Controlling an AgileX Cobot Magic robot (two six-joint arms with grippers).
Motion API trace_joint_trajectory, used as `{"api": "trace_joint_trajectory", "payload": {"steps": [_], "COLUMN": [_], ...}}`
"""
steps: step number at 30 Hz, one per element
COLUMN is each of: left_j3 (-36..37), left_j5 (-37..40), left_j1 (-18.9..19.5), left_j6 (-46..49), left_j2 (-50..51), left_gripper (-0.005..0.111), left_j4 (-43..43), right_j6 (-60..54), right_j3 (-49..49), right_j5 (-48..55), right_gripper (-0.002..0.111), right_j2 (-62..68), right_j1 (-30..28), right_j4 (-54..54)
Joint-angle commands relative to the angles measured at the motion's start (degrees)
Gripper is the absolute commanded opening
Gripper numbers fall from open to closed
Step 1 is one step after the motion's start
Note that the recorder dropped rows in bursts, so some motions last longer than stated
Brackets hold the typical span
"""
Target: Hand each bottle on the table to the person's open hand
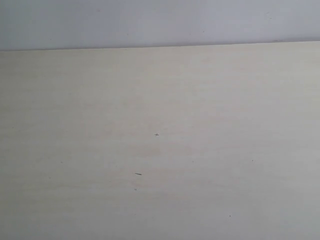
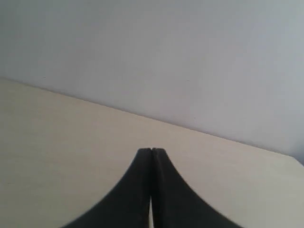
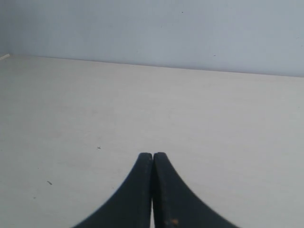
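Observation:
The pale beige table [image 1: 160,150] fills the exterior view and carries only a few tiny dark specks. No bottle shows in any view, and the person's open hand is out of view too. My left gripper [image 2: 151,151] is shut, its two black fingers pressed together with nothing between them, above bare tabletop [image 2: 57,152]. My right gripper [image 3: 152,155] is likewise shut on nothing, over bare table [image 3: 190,114]. Neither gripper appears in the exterior view.
A plain grey-white wall [image 1: 160,22] rises behind the table's far edge. In the left wrist view the table edge runs slantwise under that wall [image 2: 180,61]. A small dark mark [image 1: 138,174] lies on the tabletop.

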Motion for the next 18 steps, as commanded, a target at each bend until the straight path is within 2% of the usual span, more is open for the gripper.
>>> {"api": "trace_joint_trajectory", "payload": {"steps": [1, 6, 12, 18], "left_j3": [3.08, 5.10, 5.10, 5.10], "left_j5": [-0.55, -4.54, -4.40, -1.72], "left_j1": [3.93, 4.37, 4.37, 4.37], "left_j6": [-0.19, -0.19, -0.59, -9.00], "left_j2": [-0.29, -0.29, -0.29, -0.29], "left_gripper": [0.000, 0.000, 0.000, 0.000], "left_j4": [-0.33, 4.81, 4.96, 5.25], "right_j6": [-0.15, -0.15, -0.15, -0.15], "right_j3": [0.11, 0.11, 0.11, 0.11], "right_j5": [-0.58, -0.58, -0.57, -0.57], "right_gripper": [0.000, 0.000, 0.000, 0.000], "right_j2": [-0.21, -0.21, -0.21, -0.21], "right_j1": [0.08, 0.08, 0.08, 0.08], "right_j4": [-0.28, -0.28, -0.29, -0.29]}}
